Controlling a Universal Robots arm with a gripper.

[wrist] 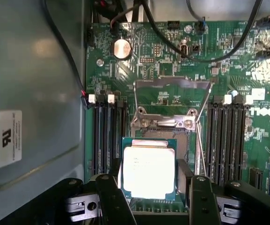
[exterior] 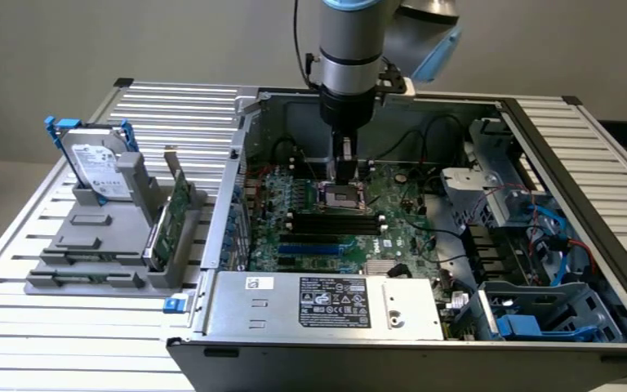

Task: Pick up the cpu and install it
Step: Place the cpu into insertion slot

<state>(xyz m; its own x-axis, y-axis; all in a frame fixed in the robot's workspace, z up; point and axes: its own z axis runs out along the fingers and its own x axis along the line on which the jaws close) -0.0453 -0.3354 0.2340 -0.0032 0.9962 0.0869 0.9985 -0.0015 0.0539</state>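
Wrist view: the cpu (wrist: 149,164) sits between the two black fingers (wrist: 111,197) of the gripper (wrist: 149,193), which press on it from two opposite edges. Its metal top glares almost white, so the print on it cannot be read, and only a thin green rim shows around it. It lies over the socket (wrist: 165,123) on the green motherboard (wrist: 139,65) and hides most of it. Whether the chip already touches the socket cannot be told. The socket's metal load plate (wrist: 172,91) stands flipped open beyond it. Rows of memory slots (wrist: 106,136) run on both sides, the finger bodies cutting off their near ends. A coin cell battery (wrist: 121,48) lies farther up the board, and black cables (wrist: 172,44) cross over it. A grey metal panel (wrist: 32,93) with a white sticker (wrist: 9,138) blocks one whole side.

In the exterior view the arm (exterior: 349,57) reaches straight down into the open computer case (exterior: 575,163), the gripper (exterior: 343,175) just above the socket (exterior: 343,196). The chip itself is too small and too covered to make out there. The power supply (exterior: 325,302) hides the board's near edge. On the exterior view's left, a grey fixture (exterior: 95,245) on the slatted table (exterior: 30,318) holds a hard drive (exterior: 101,167) with blue brackets and a green circuit card (exterior: 172,212), both upright.
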